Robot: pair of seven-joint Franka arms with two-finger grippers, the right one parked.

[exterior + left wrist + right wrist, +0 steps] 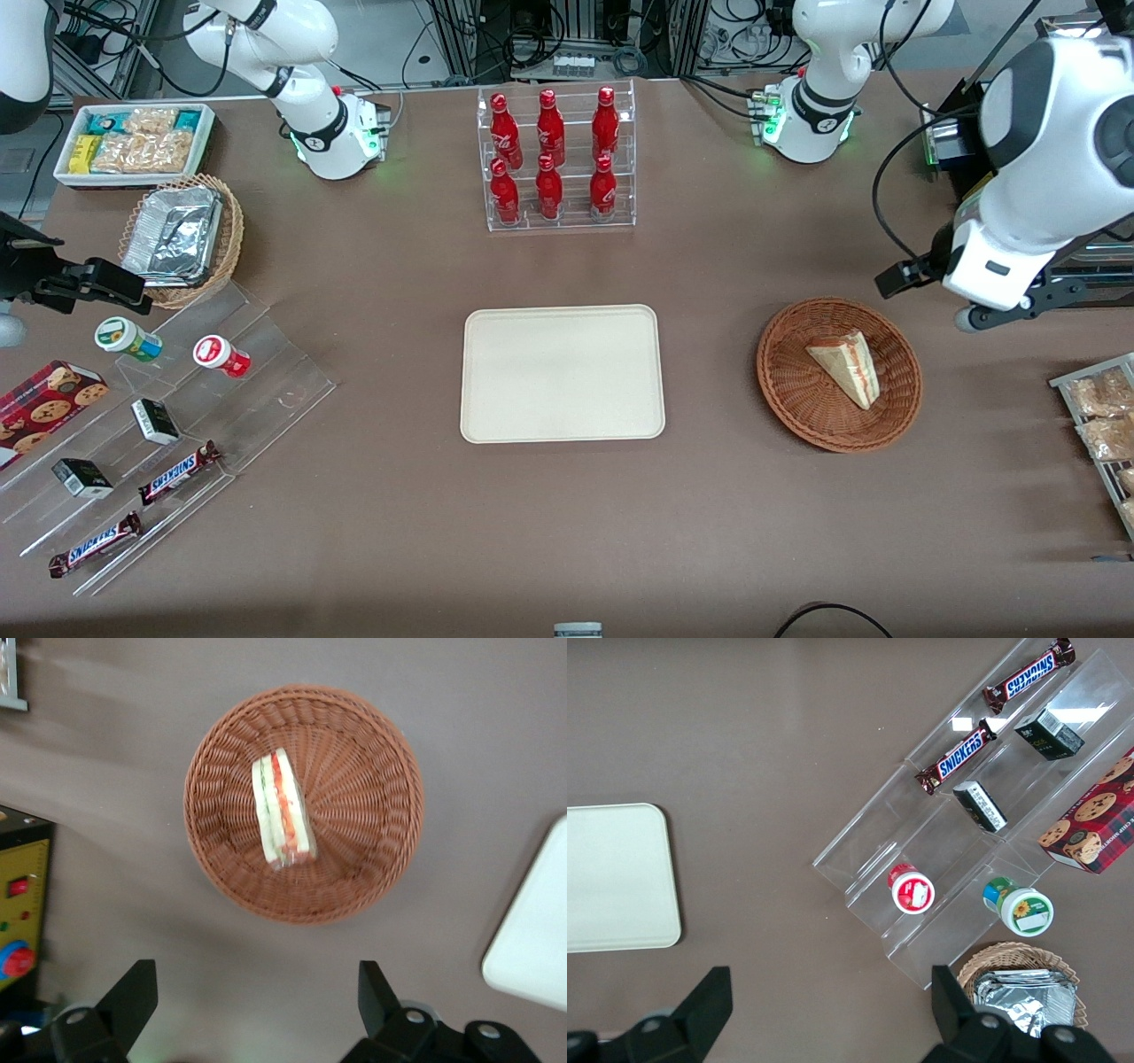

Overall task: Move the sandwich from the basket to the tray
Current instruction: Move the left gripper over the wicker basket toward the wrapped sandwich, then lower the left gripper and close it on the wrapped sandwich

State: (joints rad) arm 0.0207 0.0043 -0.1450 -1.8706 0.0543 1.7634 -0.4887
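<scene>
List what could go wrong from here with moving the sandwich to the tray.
1. The sandwich lies on its side, tilted in the shallow basket; a pinch by the open claw may squash it or spill the filling.
2. The light wicker basket could shift or lift along with it.
3. The claw hangs high above the basket, so a descent slightly off line could miss. The tray is bare.
</scene>
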